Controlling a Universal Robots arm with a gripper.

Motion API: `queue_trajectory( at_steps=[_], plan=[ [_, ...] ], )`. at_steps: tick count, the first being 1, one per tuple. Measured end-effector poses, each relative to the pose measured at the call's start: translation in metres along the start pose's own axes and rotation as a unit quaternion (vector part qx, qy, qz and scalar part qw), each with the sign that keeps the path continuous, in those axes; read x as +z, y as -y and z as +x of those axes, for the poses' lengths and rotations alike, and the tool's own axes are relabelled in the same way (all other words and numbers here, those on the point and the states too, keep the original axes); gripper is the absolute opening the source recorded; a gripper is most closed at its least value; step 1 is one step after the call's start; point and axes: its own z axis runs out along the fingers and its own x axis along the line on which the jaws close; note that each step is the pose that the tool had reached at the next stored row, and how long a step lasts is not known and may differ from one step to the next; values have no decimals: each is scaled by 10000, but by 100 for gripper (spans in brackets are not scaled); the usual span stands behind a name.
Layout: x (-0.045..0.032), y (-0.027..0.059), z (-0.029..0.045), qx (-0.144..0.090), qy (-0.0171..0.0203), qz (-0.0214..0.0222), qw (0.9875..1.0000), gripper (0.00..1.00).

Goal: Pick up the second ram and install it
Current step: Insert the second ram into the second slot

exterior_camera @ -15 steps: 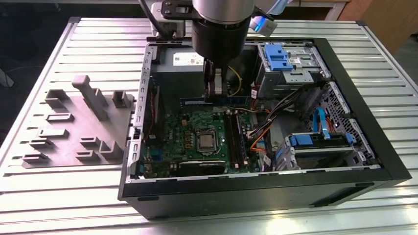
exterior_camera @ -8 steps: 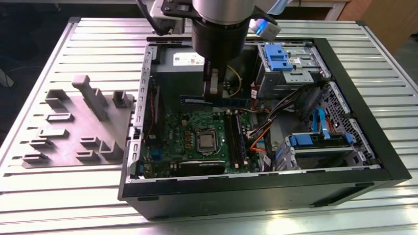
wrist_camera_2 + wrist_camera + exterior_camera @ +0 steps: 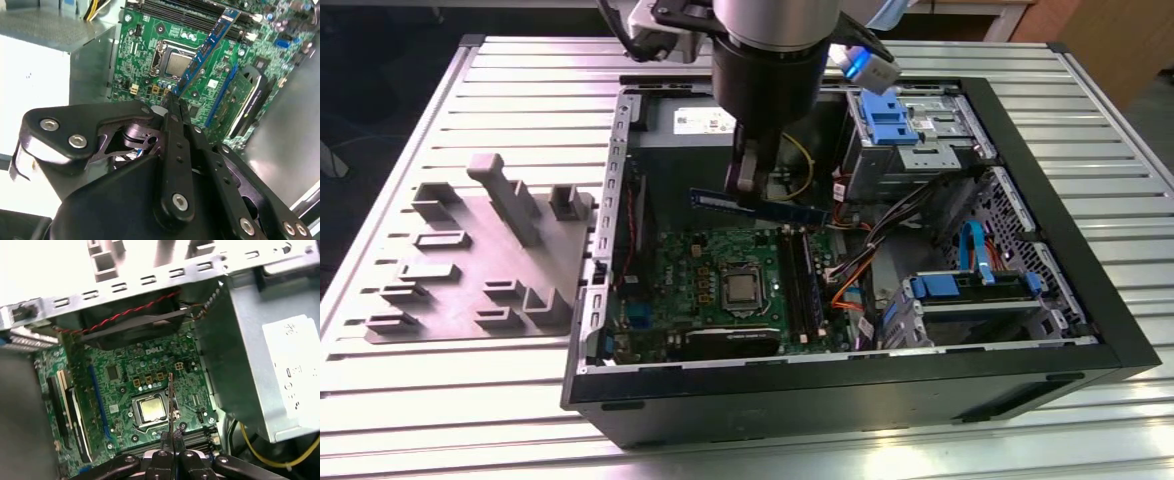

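Exterior view: one second ram is gripped in the closed pincer and held clear above the one motherboard, inside the one open case. Pickup is judged done; seating in the black memory slots is not yet done. The slots cannot be counted.

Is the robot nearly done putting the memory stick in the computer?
About halfway. Done: the second ram is picked up. In hand: the gripper is shut on it, holding it in the air above the motherboard. Left: it is not yet seated in the black memory slots.
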Motion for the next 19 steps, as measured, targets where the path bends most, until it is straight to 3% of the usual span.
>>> queue_trajectory(
  at_steps=[5, 10, 15, 19],
  plan=[
    [5, 0, 0, 447, 18, 5, 9990, 12],
    [12, 0, 0, 896, 37, 10, 9960, 12],
    [23, 1, 0, 1347, 56, 16, 9909, 12],
    [30, 1, 1, 1711, 70, 20, 9852, 12]
  ],
)
